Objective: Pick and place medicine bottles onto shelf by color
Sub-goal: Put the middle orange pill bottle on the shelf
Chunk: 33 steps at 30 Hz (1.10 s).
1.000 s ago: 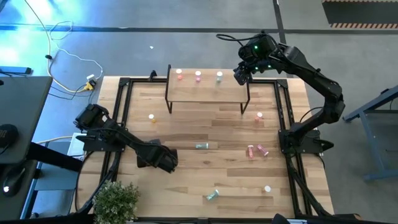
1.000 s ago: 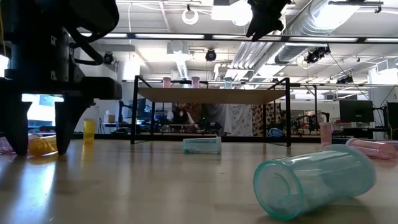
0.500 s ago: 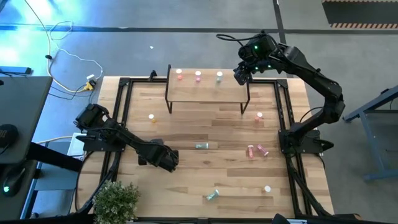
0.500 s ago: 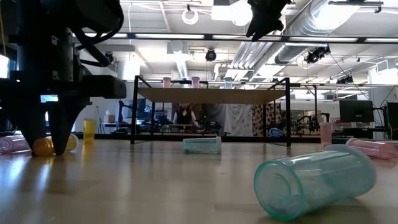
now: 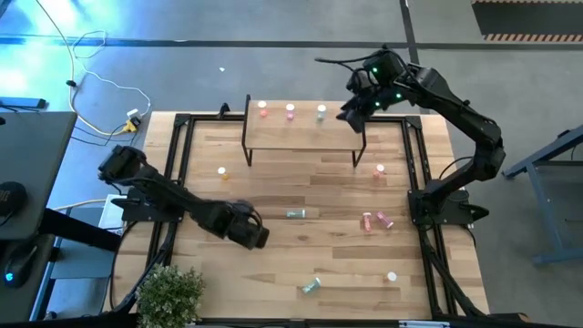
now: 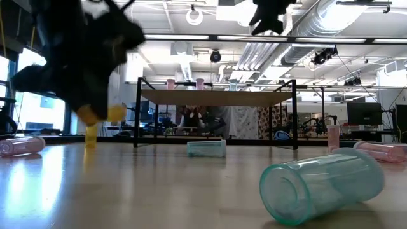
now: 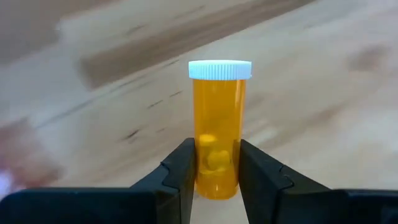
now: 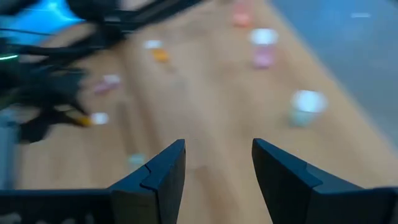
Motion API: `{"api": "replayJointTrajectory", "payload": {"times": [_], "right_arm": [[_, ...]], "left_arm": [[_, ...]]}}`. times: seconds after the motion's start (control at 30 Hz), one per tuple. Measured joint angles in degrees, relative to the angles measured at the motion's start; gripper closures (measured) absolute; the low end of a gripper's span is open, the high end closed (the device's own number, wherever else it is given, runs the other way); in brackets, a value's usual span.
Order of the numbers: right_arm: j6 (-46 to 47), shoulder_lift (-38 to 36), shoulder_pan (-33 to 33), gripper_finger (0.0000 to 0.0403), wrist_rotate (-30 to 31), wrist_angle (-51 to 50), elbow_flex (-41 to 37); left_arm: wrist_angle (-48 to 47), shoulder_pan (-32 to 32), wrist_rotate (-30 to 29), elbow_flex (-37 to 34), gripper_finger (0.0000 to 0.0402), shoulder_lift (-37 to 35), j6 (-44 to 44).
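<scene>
The left claw (image 7: 216,167) pinches an orange bottle (image 7: 219,127) low on its body, white ribbed cap pointing straight out ahead of the fingers, so the bottle's long axis runs in line with the claw. In the high view this claw (image 5: 250,228) sits left of the bench's (image 5: 328,187) middle, and the shelf (image 5: 301,128) lies toward its one o'clock, well apart; the carry has to head that way. The left arm is plainly the nearer one for this bottle.

The bottle is a smooth, translucent amber cylinder with something pale inside. The shelf is a light-wood board on thin black legs, already bearing two pink bottles (image 5: 263,110) and a pale green one (image 5: 321,112). The right claw (image 5: 351,107), fingers spread and empty, hangs by the shelf's three o'clock end.
</scene>
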Motion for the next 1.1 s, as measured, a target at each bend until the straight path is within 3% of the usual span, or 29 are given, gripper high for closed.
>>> {"api": "replayJointTrajectory", "payload": {"times": [0.1,0.23,0.63,0.93,1.1], "right_arm": [[-0.23,0.0,0.3,0.0226,-8.64,0.02,0.0],[-0.97,0.0,2.2,0.0226,-12.54,-0.03,0.02],[0.17,0.0,12.7,0.0162,-12.59,7.58,0.02],[0.6,0.11,19.09,0.0165,-11.5,16.89,0.02],[1.72,0.11,21.88,0.0167,-9.28,20.08,0.02]], "left_arm": [[3.31,1.05,-3.2,0.0,0.0312,-3.12,6.0],[6.83,3.62,-6.56,0.04,0.0311,-7.01,14.96],[26.61,13.77,-5.47,0.11,0.0311,-14.72,46.09],[41.26,19.87,3.05,0.11,0.0311,-15.73,63.36],[46.59,21.69,4.81,0.11,0.0311,-15.73,70.4]]}}
